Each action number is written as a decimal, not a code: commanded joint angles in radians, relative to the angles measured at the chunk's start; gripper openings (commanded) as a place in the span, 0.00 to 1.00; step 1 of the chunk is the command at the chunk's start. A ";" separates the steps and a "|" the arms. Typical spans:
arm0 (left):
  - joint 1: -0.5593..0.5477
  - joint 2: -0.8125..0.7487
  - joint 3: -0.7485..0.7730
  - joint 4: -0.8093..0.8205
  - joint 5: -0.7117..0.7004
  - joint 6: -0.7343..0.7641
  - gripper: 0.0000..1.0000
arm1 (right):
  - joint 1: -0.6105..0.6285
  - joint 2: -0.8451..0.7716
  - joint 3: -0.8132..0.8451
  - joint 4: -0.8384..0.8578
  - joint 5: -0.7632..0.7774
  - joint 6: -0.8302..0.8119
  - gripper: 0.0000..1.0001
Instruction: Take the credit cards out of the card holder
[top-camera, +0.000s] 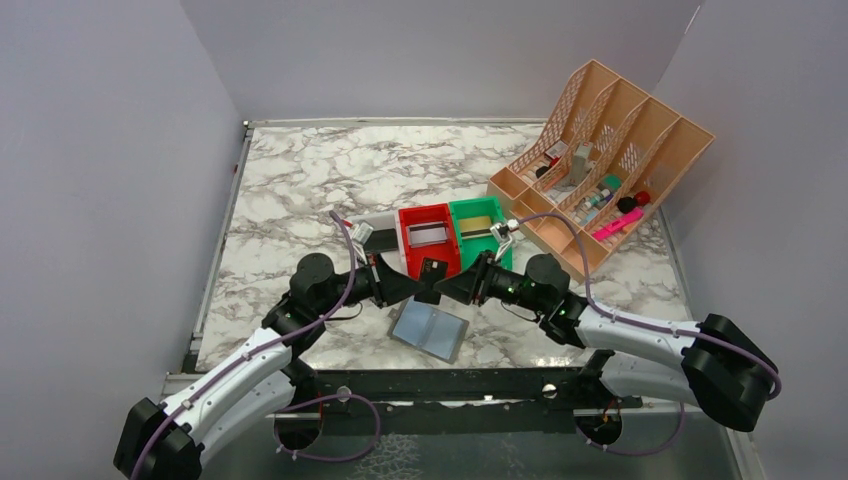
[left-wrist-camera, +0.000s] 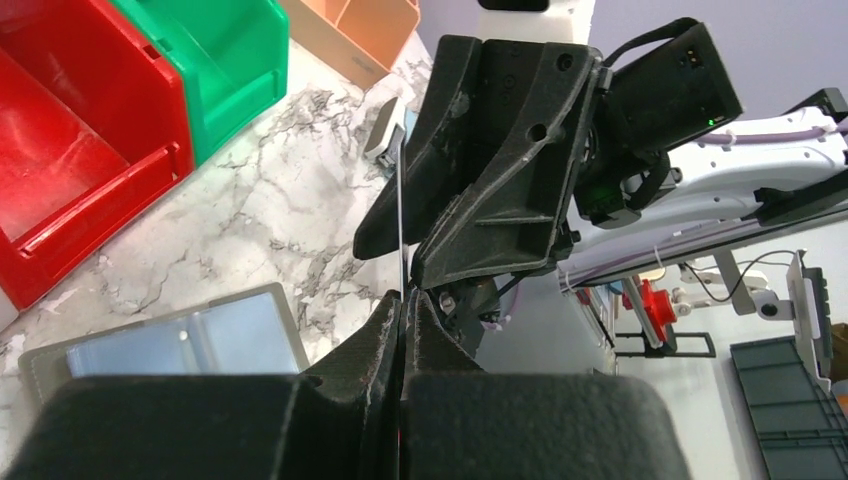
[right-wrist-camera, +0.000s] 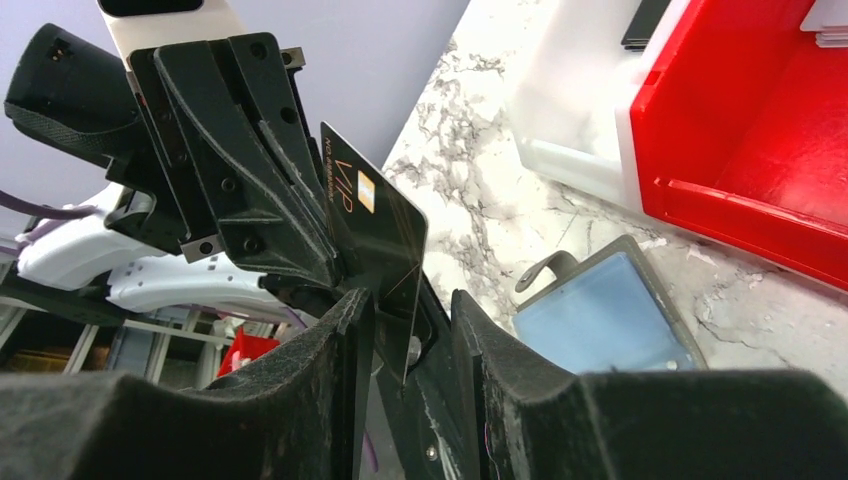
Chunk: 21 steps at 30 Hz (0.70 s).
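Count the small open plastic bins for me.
3, side by side: the white bin on the left, the red bin in the middle, and the green bin on the right. None appears to be hidden.

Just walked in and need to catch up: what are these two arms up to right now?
The left gripper is shut on a black credit card, holding it in the air near the card holder, which lies open on the table. The right gripper has its fingers either side of that card, not yet clamped. It looks like a handover.
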 joint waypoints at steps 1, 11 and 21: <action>-0.001 -0.032 -0.007 0.050 0.026 -0.011 0.00 | 0.001 -0.015 -0.011 0.060 -0.026 0.021 0.40; -0.001 -0.036 -0.018 0.048 0.020 -0.015 0.00 | -0.001 -0.026 -0.026 0.139 -0.082 0.022 0.29; -0.001 -0.014 -0.021 0.047 0.015 -0.015 0.00 | -0.001 -0.050 -0.048 0.188 -0.089 0.019 0.27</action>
